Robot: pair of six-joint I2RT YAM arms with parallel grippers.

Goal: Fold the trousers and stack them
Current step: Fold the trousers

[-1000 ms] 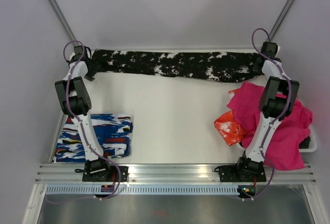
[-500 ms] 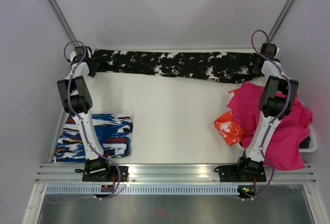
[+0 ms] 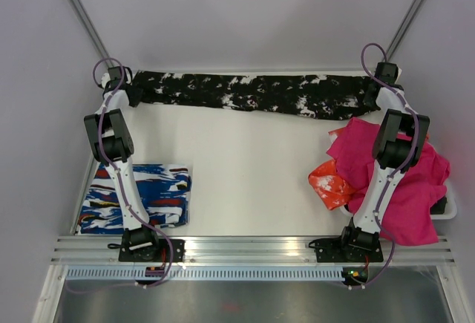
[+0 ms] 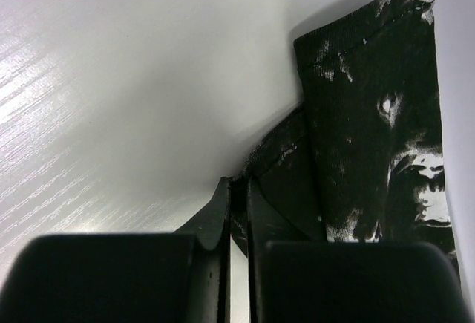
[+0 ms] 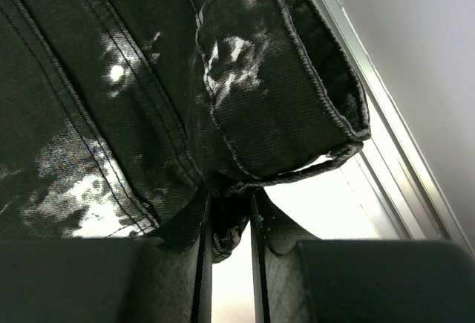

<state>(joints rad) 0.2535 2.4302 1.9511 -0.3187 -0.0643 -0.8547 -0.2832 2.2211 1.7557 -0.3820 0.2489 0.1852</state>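
The trousers (image 3: 252, 93), black with white splatter, lie stretched in a long band along the table's far edge. At their left end my left gripper (image 3: 133, 94) is shut on the hem; in the left wrist view the thin cloth edge (image 4: 239, 189) is pinched between the dark fingers while the trousers (image 4: 371, 115) spread to the right. My right gripper (image 3: 372, 93) is shut on the trousers at the right end. The right wrist view shows a bunched seam (image 5: 226, 223) held between its fingers, with the trousers (image 5: 148, 78) filling the frame above.
A folded blue-white-red garment (image 3: 137, 197) lies at the near left. A magenta cloth (image 3: 401, 174) and an orange piece (image 3: 330, 182) are heaped at the right, around the right arm. The table's metal rim (image 5: 386, 152) runs just beside the right gripper.
The left gripper has shut on the trousers' left end and shifted slightly toward the far edge. The right arm and the trousers have hardly moved.
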